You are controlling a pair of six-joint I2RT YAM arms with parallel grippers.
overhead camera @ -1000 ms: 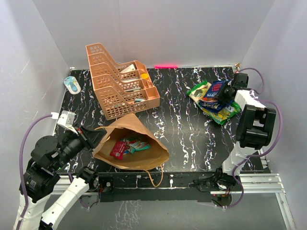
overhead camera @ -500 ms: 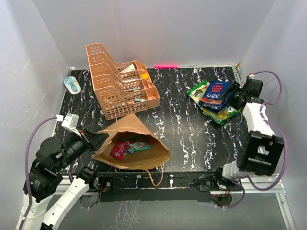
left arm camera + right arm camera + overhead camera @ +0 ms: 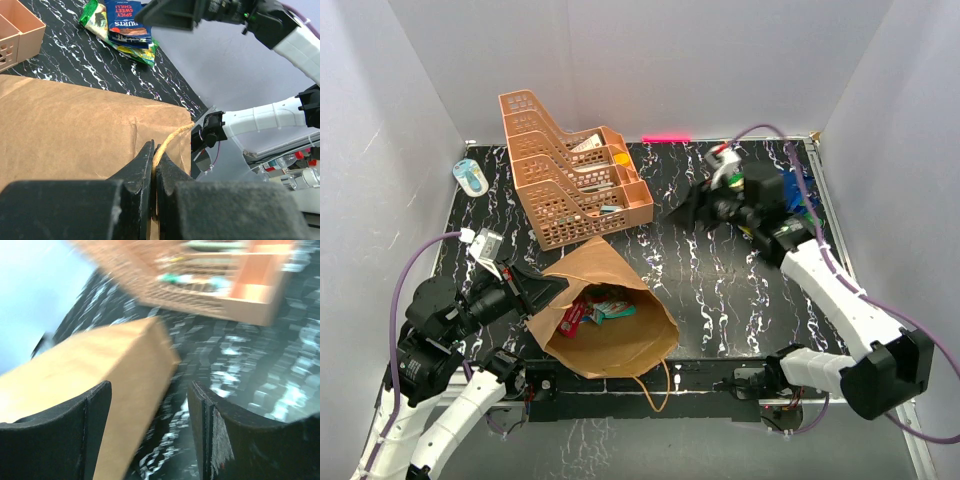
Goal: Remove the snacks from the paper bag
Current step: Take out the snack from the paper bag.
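Note:
The brown paper bag [image 3: 620,335] lies on its side near the table's front edge, its mouth open upward. Small colourful snacks [image 3: 595,308] show inside it. My left gripper [image 3: 538,291] is shut on the bag's twine handle [image 3: 174,136] at the rim; in the left wrist view the jaws [image 3: 154,152] pinch the cord. My right gripper [image 3: 692,210] hangs open and empty over the middle of the table, pointing at the bag [image 3: 100,365]. A blue chip bag [image 3: 127,25] lies on a green one [image 3: 94,14] at the back right, mostly hidden by the right arm in the top view.
An orange mesh tray rack [image 3: 570,190] stands at the back left, also blurred in the right wrist view [image 3: 225,285]. A small blue-and-white object [image 3: 472,177] lies in the far left corner. The bag's other twine loop [image 3: 655,385] hangs over the front edge.
My right gripper opened, left the blue chip bag on the pile at the back right and swung left toward the table's middle. The left arm shifted the paper bag slightly rightward.

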